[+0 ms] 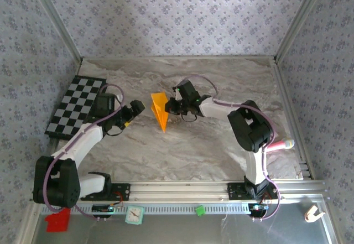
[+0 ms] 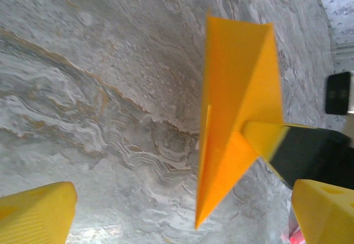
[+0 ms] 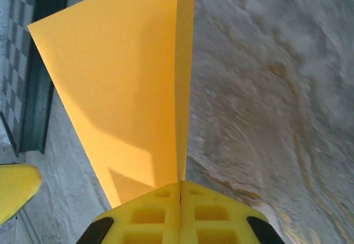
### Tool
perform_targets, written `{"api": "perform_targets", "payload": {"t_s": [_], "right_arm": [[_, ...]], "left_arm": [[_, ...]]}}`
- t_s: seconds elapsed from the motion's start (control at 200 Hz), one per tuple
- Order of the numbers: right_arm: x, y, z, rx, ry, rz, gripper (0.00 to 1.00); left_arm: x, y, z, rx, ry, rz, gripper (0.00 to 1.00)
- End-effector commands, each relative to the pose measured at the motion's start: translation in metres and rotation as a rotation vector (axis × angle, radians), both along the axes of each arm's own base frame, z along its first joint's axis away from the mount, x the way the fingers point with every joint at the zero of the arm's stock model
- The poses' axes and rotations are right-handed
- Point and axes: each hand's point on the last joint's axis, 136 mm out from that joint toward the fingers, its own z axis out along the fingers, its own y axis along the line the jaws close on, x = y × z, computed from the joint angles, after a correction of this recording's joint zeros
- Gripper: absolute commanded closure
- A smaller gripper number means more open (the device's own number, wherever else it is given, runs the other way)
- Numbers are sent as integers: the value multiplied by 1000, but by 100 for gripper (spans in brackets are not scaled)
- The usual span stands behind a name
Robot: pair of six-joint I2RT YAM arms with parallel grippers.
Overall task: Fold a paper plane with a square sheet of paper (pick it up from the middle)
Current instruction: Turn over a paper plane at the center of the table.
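Observation:
The square sheet of paper is folded into an orange paper plane (image 1: 160, 111), a pointed dart with layered creases, held just above the marble table (image 1: 210, 144). My right gripper (image 1: 170, 108) is shut on its folded spine from the right. In the right wrist view the jaws (image 3: 180, 186) press together on the fold, and one wing (image 3: 121, 89) spreads to the left. My left gripper (image 1: 135, 111) stands open a short way left of the plane and does not touch it. In the left wrist view the plane (image 2: 238, 105) hangs point down between my wide-apart fingers (image 2: 36, 213).
A black-and-white checkered mat (image 1: 74, 105) lies at the left edge of the table. A pink-and-white object (image 1: 282, 144) lies near the right arm. A red block (image 1: 57, 220), a small clock (image 1: 134, 215) and a green piece (image 1: 199, 210) sit on the front rail.

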Motion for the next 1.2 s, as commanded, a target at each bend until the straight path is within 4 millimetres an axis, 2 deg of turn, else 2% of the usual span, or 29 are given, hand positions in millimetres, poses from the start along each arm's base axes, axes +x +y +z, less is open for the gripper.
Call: {"api": "perform_targets", "payload": {"t_s": [0.0,0.035,0.225,0.44,0.525,0.64,0.76,1.064,1.199], "right_arm": [[3,5,6,117,-2,16,96],[-2,-3,-7,102,25,5,96],[-5,-21,-24,95,60,-28,95],[-9,-33,-37,78,89,-56,93],[-10,-36,-40,73,97,-63,92],[-11,-39,-42,69,103,-67,91],[-12,-39,-43,66,109,-63,91],[-12,-38,-44,64,117,-60,91],[-13,-38,-45,62,121,-60,91]], "left_arm": [[-1,-16,-1,-33,3,-31,2],[-1,-20,-2,-33,5,-39,2],[-7,-47,-20,-31,53,-96,9],[-8,-80,-34,-34,88,-180,30],[-5,-88,-40,-25,99,-201,39],[5,-93,-45,-16,98,-212,47],[15,-101,-47,-14,93,-237,48],[31,-109,-66,23,163,-238,49],[33,-108,-80,78,223,-243,57]]}}
